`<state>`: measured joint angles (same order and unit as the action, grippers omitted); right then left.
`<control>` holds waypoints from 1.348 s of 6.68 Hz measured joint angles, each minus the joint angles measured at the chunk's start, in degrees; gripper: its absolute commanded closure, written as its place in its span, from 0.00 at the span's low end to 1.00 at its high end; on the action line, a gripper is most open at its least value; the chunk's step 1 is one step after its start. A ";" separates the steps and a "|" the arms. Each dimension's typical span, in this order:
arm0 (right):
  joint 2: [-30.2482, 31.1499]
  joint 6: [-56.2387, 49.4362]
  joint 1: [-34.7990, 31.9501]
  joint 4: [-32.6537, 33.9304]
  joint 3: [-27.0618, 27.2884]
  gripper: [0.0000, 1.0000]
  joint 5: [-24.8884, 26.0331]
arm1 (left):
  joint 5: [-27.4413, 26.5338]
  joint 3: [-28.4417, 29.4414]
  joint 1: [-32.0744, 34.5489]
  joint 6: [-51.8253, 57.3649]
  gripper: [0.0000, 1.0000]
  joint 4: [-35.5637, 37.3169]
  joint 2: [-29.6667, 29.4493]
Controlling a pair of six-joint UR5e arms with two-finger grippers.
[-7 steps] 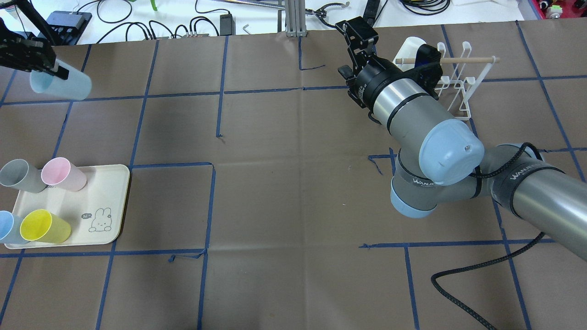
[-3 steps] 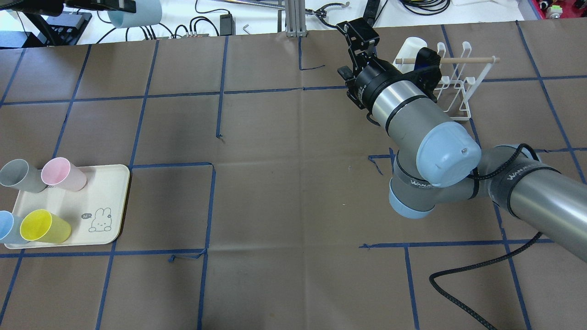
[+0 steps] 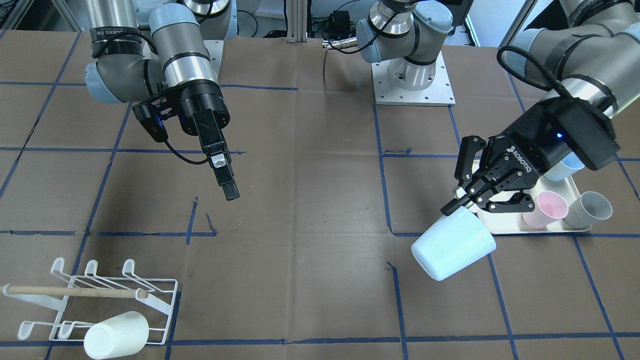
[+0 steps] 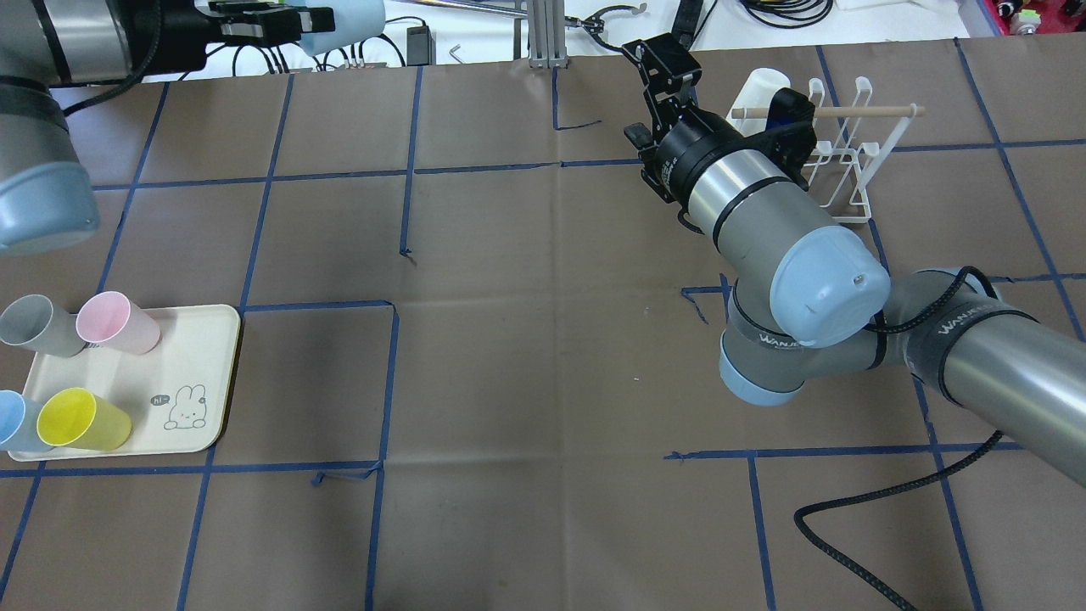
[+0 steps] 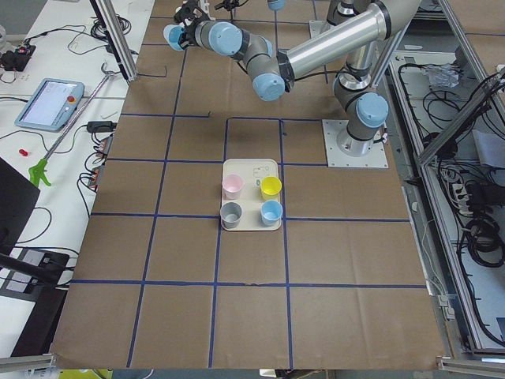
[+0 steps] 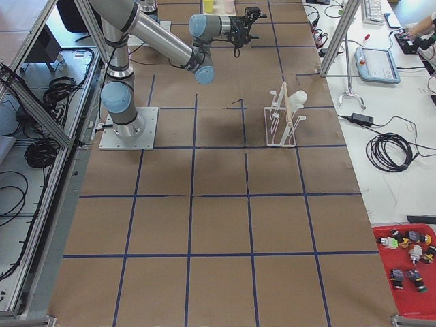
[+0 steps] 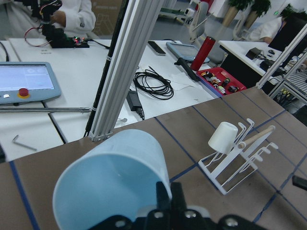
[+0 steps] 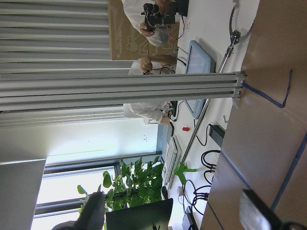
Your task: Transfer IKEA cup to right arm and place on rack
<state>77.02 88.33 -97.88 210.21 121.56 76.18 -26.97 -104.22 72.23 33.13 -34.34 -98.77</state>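
A pale blue IKEA cup (image 3: 452, 250) hangs tilted above the table, mouth towards the gripper, with my left gripper (image 3: 465, 200) shut on its rim. From overhead that cup (image 4: 352, 17) and left gripper (image 4: 293, 19) sit at the table's far edge, left of centre. In the left wrist view the cup (image 7: 115, 177) fills the lower left. My right gripper (image 3: 227, 187) stands open and holds nothing, in the air beside the rack (image 4: 857, 110). The white wire rack (image 3: 75, 291) carries a white cup (image 3: 117, 335).
A cream tray (image 4: 182, 365) at the near left holds grey (image 4: 38, 324), pink (image 4: 114, 321), yellow (image 4: 81, 420) and blue cups. An aluminium post (image 4: 543, 34) stands at the far edge. Cables and devices lie on the white bench beyond.
My left arm has carried the blue cup from the far left corner rightwards along the far edge. The right arm has barely moved.
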 measured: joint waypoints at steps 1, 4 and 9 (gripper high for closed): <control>0.01 -0.03 -0.05 -0.06 0.00 0.00 -0.14 | 1.88 -4.66 1.63 0.01 0.97 8.51 -0.43; -0.24 0.54 -2.12 0.03 -0.06 0.00 -0.75 | 2.75 -13.34 6.66 -1.54 0.95 31.29 -4.02; -1.58 6.64 -7.10 -0.18 0.02 0.00 0.19 | 1.37 -18.07 12.56 -3.12 0.94 40.94 -4.54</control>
<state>75.44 94.97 -104.98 210.04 121.58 76.36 -25.60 -122.29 84.79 30.01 6.60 -103.31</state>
